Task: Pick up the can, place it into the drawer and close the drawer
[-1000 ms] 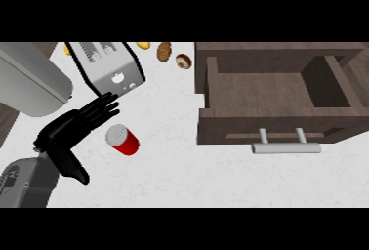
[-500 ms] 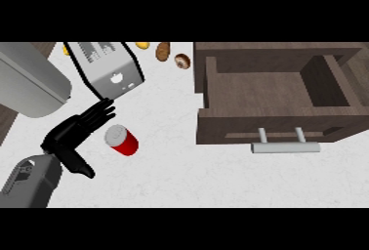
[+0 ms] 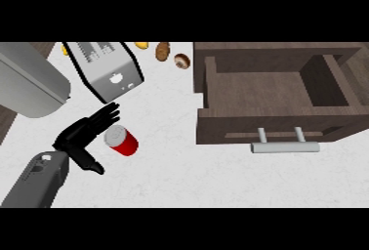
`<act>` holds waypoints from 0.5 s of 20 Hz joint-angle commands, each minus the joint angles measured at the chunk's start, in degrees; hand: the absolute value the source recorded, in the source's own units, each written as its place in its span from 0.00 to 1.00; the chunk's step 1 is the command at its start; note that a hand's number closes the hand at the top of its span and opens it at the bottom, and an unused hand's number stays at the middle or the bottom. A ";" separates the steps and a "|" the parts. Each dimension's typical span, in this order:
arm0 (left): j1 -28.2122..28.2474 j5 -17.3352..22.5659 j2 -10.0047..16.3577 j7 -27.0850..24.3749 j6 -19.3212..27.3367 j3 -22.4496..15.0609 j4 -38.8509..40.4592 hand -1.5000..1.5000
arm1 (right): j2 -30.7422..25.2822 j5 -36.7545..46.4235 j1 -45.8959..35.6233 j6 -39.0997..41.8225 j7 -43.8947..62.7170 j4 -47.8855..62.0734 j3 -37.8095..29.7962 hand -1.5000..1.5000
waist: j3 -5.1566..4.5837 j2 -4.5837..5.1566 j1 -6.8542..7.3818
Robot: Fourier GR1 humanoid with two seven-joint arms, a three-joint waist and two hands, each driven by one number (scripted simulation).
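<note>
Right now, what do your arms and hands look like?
Only my left side shows. The forearm is grey and boxy, with a small pale dot near the wrist. The left hand is all black, with slim fingers and a thumb. No cables show.

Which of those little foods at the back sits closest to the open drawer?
The round brown mushroom, just left of the drawer; the oval bread roll and the yellow piece lie farther left.
</note>
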 commanded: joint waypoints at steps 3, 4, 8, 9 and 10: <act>-1.84 -4.51 -0.05 -10.04 -1.59 -1.08 10.92 0.00 | 0.03 -0.05 -0.31 0.58 1.31 -0.42 -1.00 0.00 | -0.03 0.12 -0.22; -3.66 -3.94 -0.72 -8.21 -0.63 -0.63 10.27 0.00 | -0.35 -0.61 -2.79 -2.14 4.48 -1.62 0.17 0.00 | -0.01 0.03 0.12; -5.20 -5.08 -2.00 -10.03 -0.63 -1.11 15.42 0.00 | -0.62 -3.20 -0.20 0.97 3.04 -1.79 -2.28 0.00 | -0.04 0.14 -0.42; -6.43 -5.38 -1.86 -10.70 0.68 -0.62 17.57 0.00 | 0.14 -4.04 1.58 4.46 -0.11 0.14 -3.25 0.00 | -0.05 0.22 -0.87; -5.90 -5.17 -1.18 -11.24 -1.43 -0.72 17.18 0.00 | -0.01 -2.92 -0.36 1.03 2.70 -1.64 -2.51 0.00 | -0.05 0.18 -0.42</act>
